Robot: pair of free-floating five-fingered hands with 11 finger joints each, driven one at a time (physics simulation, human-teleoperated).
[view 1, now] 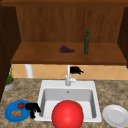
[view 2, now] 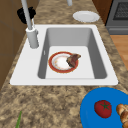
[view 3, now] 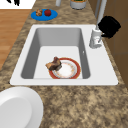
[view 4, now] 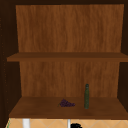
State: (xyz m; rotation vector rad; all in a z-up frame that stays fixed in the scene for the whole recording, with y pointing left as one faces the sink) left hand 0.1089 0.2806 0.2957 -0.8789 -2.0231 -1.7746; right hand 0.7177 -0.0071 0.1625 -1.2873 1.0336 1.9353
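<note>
Nearest you, a red ball shape shows in front of the sink, and in the sink sits a red-rimmed dish with a brown food scrap on its edge. Left of the sink, the left robot hand hangs with curled fingers off the counter, clenched on nothing you can see, nearer you than the blue plate and the tomato. That tomato likely handles smooth, soft and round, so cup it around the sides. Behind the sink, the right robot hand hovers by the faucet; its grip I cannot tell.
</note>
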